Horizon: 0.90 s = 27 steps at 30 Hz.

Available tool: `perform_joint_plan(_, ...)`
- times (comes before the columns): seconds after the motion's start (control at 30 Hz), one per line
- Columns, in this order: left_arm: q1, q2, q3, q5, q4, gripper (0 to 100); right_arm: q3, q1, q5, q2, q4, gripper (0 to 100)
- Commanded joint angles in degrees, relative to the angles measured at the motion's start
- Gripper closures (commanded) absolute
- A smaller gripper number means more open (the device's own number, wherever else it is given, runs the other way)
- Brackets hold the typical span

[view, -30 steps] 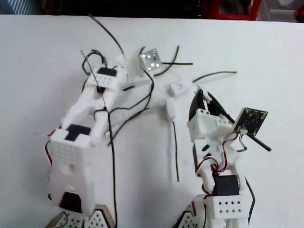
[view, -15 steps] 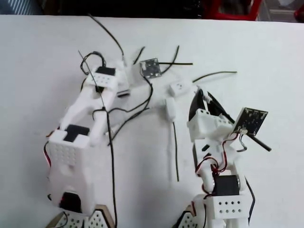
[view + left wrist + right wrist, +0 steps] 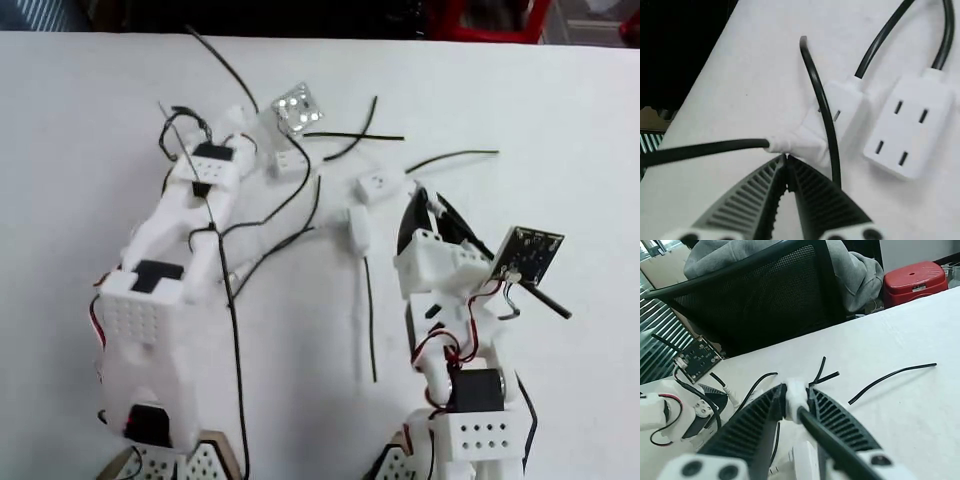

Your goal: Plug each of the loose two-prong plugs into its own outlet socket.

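One plug (image 3: 796, 397) sits in right jaws; left jaws are closed near socket (image 3: 905, 130).

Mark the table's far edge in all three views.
High view: the table's far edge runs straight across, just under the dark room.
Left wrist view: it slants beyond the left gripper, crossed by the held plug's cable.
Right wrist view: it runs beyond the right gripper, in front of the mesh chair.
Shared landmark: the slatted panel past that edge.
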Motion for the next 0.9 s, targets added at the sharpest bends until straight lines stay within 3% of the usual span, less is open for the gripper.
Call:
perform_joint_plan(0.0, 0.31, 2.86, -0.97, 1.49, -9.85, 98, -0.44, 0.22, 0.62, -0.31, -1.36, 98.1)
perform_joint_plan(0.2, 2.15, 4.7, -1.41, 1.23, -9.05, 98, -0.44, 0.22, 0.62, -0.31, -1.36, 98.1)
perform_joint_plan(0.57, 4.35, 4.0, -2.73, -7.12, 9.67, 98, -0.44, 0.22, 0.62, -0.31, -1.36, 98.1)
perform_joint_plan(0.87, 6.11, -2.07, 0.26, -6.95, 15.21, 98, -0.44, 0.22, 0.62, -0.31, -1.36, 98.1)
